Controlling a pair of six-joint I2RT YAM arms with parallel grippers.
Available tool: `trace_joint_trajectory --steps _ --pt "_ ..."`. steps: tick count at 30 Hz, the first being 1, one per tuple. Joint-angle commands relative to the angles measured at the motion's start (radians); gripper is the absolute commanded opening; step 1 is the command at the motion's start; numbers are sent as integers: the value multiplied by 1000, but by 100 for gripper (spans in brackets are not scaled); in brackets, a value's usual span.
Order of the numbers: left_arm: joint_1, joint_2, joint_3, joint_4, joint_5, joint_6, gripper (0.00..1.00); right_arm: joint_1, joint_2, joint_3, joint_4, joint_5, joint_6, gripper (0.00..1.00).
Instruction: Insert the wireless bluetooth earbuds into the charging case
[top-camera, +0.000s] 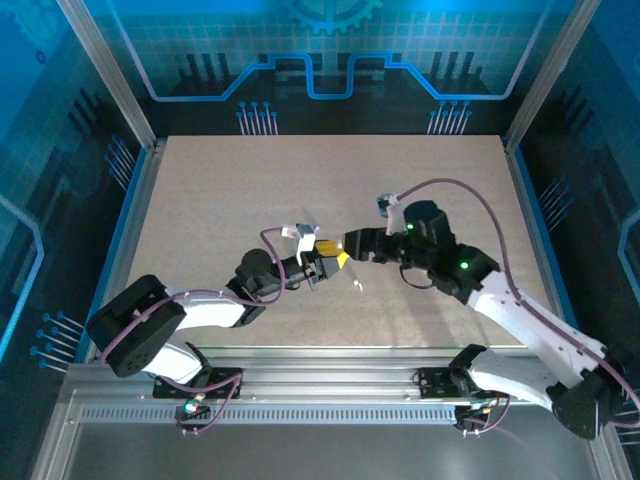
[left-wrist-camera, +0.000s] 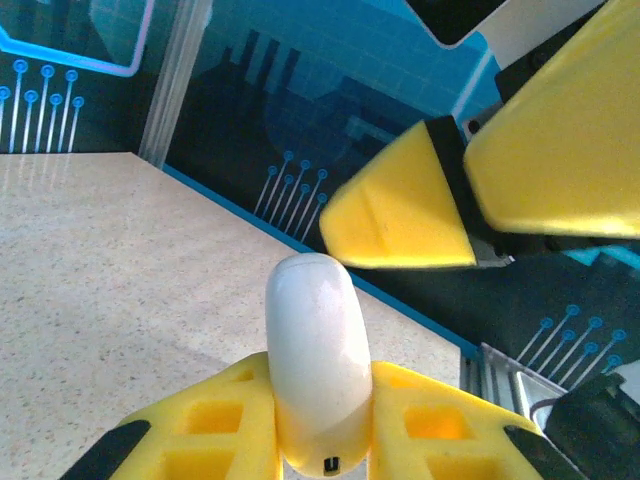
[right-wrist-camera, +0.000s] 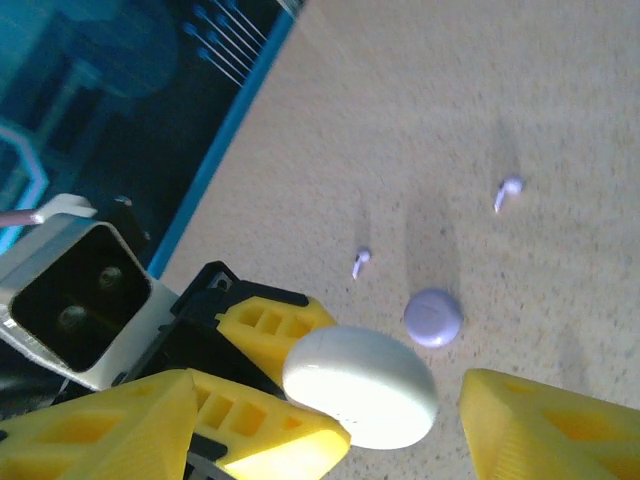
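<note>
Left gripper (left-wrist-camera: 320, 410) clamps the white case (left-wrist-camera: 312, 350) above mid-table; right gripper (right-wrist-camera: 400, 425) stands wide around it, apparently not touching; that case looks hard, light and slippery, best pinched across its narrow sides; on the table (right-wrist-camera: 560, 80) beneath lie a lilac case (right-wrist-camera: 432, 317), one earbud (right-wrist-camera: 360, 262) near it, another earbud (right-wrist-camera: 508, 190) farther off; tiny, easily flicked.

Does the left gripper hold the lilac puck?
No, the left gripper is shut on a white pod, and the lilac puck lies on the table.
</note>
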Motion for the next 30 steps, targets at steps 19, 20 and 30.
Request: trace_joint_trajectory --steps 19,20,30 --pt "-2 -252 83 -233 203 143 20 -300 -8 44 -127 -880 -985 65" --pt "-2 -249 83 -228 208 144 20 -300 15 65 -155 -892 -1005 65" --pt "-2 -241 85 -198 220 149 20 -282 166 172 -275 -950 -1090 58"
